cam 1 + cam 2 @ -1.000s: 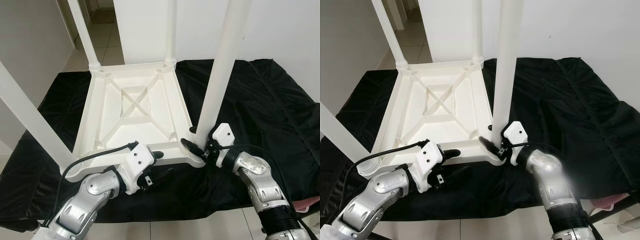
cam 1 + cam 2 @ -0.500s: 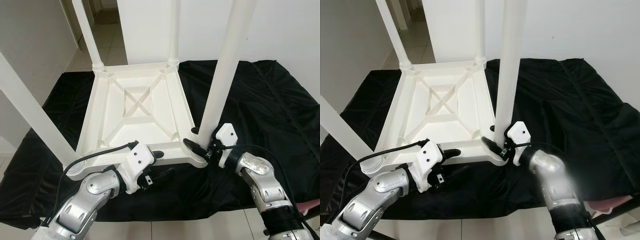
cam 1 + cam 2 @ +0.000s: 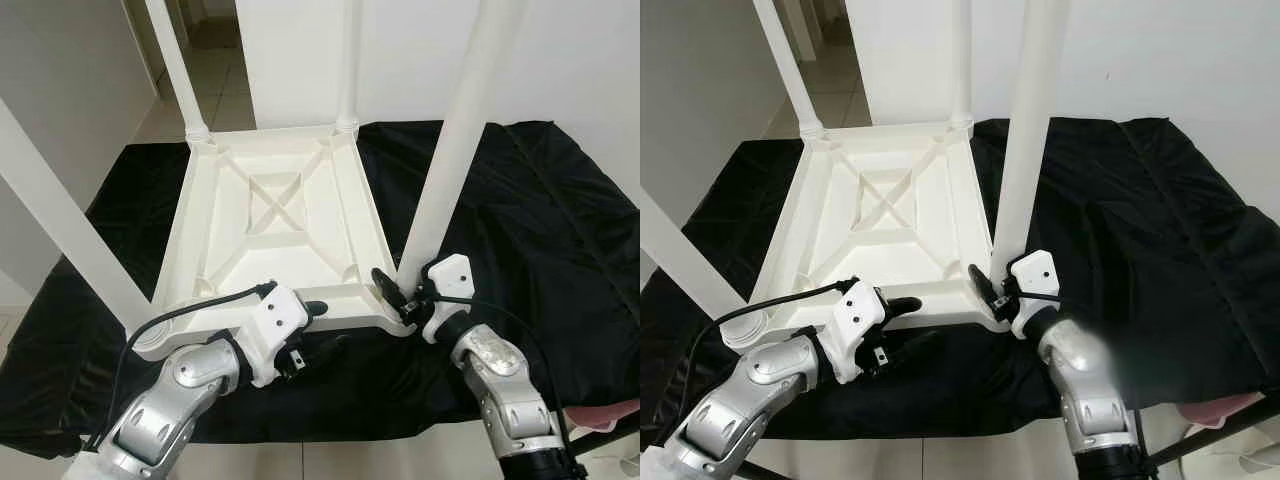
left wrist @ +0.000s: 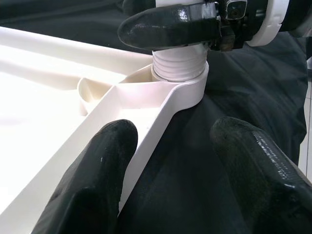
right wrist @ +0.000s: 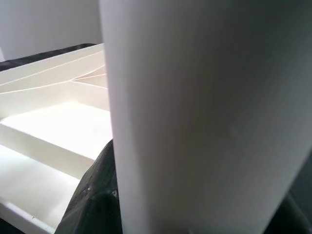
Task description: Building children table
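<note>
A white children's table (image 3: 270,215) lies upside down on a black cloth, its legs pointing up. My right gripper (image 3: 405,295) is shut on the base of the near right leg (image 3: 450,150), where the leg meets the corner socket. One black finger (image 5: 97,195) presses beside that leg (image 5: 195,122); the other is hidden behind it. My left gripper (image 3: 325,325) is open at the table's near rim, one finger (image 4: 97,185) over the rim and the other (image 4: 263,165) over the cloth. The leg's threaded base (image 4: 180,63) sits ahead of it.
The black cloth (image 3: 540,200) covers a low platform and spreads wide to the right. The other legs rise at the near left (image 3: 60,230), far left (image 3: 175,65) and far right (image 3: 347,60). Tiled floor (image 3: 200,85) and white walls lie behind.
My right forearm has swung inward and the gripper has turned around the leg's base. The camera has shifted a little. My left gripper stays at the rim.
</note>
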### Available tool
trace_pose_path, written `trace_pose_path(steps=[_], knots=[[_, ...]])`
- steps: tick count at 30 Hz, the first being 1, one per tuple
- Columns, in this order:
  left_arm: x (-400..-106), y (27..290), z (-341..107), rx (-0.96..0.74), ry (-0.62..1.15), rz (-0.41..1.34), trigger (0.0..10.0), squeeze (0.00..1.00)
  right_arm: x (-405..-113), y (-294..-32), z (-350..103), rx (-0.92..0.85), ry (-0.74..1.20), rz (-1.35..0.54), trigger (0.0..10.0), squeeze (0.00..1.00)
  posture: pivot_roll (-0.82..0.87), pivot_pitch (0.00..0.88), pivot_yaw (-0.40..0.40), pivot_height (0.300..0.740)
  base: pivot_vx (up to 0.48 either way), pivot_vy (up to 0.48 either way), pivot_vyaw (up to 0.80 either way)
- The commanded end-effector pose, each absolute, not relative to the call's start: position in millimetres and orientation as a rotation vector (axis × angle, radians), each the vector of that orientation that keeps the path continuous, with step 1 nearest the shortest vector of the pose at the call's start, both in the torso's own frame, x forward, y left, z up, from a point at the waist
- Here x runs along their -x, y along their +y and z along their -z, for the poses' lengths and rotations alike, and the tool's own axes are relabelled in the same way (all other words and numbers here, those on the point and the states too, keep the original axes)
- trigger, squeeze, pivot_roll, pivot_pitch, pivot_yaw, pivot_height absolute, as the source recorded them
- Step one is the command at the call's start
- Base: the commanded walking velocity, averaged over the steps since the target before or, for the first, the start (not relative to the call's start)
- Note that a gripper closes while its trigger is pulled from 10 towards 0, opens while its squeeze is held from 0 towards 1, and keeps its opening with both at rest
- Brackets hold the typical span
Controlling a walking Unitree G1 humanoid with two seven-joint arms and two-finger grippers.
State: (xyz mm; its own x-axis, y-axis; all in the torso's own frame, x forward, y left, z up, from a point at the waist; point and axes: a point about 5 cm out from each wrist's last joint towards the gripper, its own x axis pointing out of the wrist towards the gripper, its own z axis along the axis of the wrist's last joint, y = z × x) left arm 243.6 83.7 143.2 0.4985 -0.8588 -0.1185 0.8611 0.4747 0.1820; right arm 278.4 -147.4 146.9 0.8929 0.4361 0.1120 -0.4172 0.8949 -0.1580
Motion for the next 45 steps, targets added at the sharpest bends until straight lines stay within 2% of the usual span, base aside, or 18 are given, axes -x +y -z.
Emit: trace_pose_path(steps=[1,5,16,17,20,21,28,29,30,31,39,43,45], knots=[[-242.7,84.1,-140.1,-0.239,0.033,1.121,10.0,0.00,-274.7,-149.9,-134.1,0.093,-0.071,-0.350,10.0,0.00,-0.08,0.048,0.077,0.740,0.000,0.000,0.00],[-244.9,83.0,-140.2,-0.246,0.025,1.118,10.0,0.00,-268.7,-144.1,-132.5,0.058,-0.037,-0.208,10.0,0.00,-0.09,0.038,0.074,0.740,0.000,0.000,0.00],[-252.0,84.9,-144.5,-0.246,0.011,1.095,10.0,0.00,-263.6,-126.4,-139.8,-0.057,-0.059,-0.071,10.0,0.00,-0.09,0.045,0.073,0.740,0.000,0.000,0.00],[-252.1,85.2,-144.2,-0.241,0.013,1.098,10.0,0.00,-262.7,-125.9,-139.5,-0.062,-0.054,-0.064,10.0,0.11,-0.10,0.046,0.073,0.740,0.000,0.000,0.00],[-252.0,85.2,-144.1,-0.237,0.014,1.101,10.0,0.00,-262.0,-125.7,-139.1,-0.065,-0.050,-0.060,10.0,0.11,-0.10,0.046,0.073,0.740,0.000,0.000,0.00],[-252.3,85.0,-143.1,-0.248,0.018,1.105,10.0,0.00,-261.4,-126.2,-139.7,-0.062,-0.057,-0.063,10.0,1.00,-0.09,0.040,0.087,0.740,0.000,0.000,0.00],[-255.2,84.7,-145.9,-0.249,0.006,1.102,10.0,0.00,-262.0,-134.8,-146.8,-0.064,-0.081,-0.058,10.0,1.00,-0.09,0.044,0.080,0.740,0.000,0.000,0.00],[-254.6,84.9,-145.5,-0.249,0.007,1.102,10.0,0.00,-262.3,-135.7,-147.2,-0.066,-0.082,-0.074,10.0,0.90,-0.09,0.047,0.079,0.740,0.000,0.000,0.00],[-254.0,84.9,-145.2,-0.246,0.009,1.103,10.0,0.00,-262.4,-136.0,-147.1,-0.067,-0.081,-0.087,10.0,0.90,-0.09,0.047,0.079,0.740,0.000,0.000,0.00],[-253.3,84.9,-144.8,-0.246,0.010,1.104,10.0,0.00,-262.2,-136.3,-147.1,-0.063,-0.081,-0.109,10.0,0.00,-0.09,0.047,0.076,0.740,0.000,0.000,0.00],[-251.3,84.0,-143.1,-0.239,0.015,1.107,10.0,0.00,-262.5,-142.9,-148.2,-0.016,-0.086,-0.276,10.0,0.00,-0.09,0.039,0.074,0.740,0.000,0.000,0.00],[-250.9,83.2,-142.7,-0.240,0.014,1.112,10.0,0.00,-268.4,-152.7,-146.9,0.060,-0.074,-0.350,10.0,0.00,-0.08,0.031,0.068,0.740,0.000,0.000,0.00],[-251.9,83.9,-142.3,-0.247,0.012,1.111,10.0,0.00,-276.9,-162.2,-148.0,0.123,-0.059,-0.455,10.0,0.00,-0.08,0.019,0.063,0.740,0.000,0.000,0.00]])
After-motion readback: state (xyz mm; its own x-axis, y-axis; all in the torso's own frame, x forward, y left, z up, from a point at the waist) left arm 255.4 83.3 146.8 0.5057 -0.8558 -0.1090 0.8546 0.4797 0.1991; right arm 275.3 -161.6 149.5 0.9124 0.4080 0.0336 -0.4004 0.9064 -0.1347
